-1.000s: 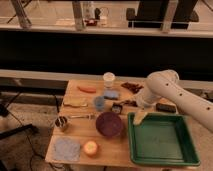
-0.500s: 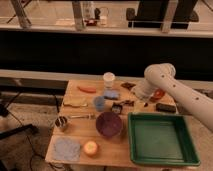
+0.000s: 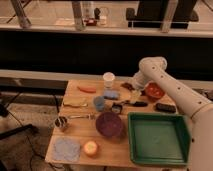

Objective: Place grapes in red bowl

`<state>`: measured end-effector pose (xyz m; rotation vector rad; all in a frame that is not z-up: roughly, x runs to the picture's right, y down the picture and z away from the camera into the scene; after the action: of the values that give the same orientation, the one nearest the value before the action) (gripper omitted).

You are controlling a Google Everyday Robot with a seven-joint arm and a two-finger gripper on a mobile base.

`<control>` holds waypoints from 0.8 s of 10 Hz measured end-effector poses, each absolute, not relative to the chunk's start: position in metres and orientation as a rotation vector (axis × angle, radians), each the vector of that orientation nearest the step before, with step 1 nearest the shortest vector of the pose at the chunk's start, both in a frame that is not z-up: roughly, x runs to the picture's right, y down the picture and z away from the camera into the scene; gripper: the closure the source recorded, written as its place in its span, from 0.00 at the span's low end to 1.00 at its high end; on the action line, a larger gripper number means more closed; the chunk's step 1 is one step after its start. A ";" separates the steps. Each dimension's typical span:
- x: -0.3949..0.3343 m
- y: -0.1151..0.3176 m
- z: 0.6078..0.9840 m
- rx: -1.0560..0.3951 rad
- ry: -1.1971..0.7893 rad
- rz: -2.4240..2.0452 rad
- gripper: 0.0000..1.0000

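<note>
Dark windows are seen behind a wooden table (image 3: 82, 131). At its far right, the gripper (image 3: 134, 95) is held in the air between the grapes (image 3: 126, 86) and the red bowl (image 3: 154, 92). Whether it is spread or closed cannot be told. The grapes appear to lie on the table just left of the bowl, not in it. The lift and the placing are judged to remain undone.

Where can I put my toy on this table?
The green plastic tray is bare inside. The wooden tabletop is bare in front of the dark purple bowl, between the round orange fruit and the tray. The back is crowded, where the gripper hangs beside the small red bowl.
</note>
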<state>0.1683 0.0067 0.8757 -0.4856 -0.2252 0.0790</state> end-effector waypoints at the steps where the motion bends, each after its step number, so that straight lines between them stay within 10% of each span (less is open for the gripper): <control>1: 0.171 0.002 0.887 -0.435 -0.193 0.063 0.20; 8: 0.187 0.008 0.918 -0.280 -0.027 0.021 0.20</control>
<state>0.1867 0.0081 0.9184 -0.2796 -0.0270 0.0209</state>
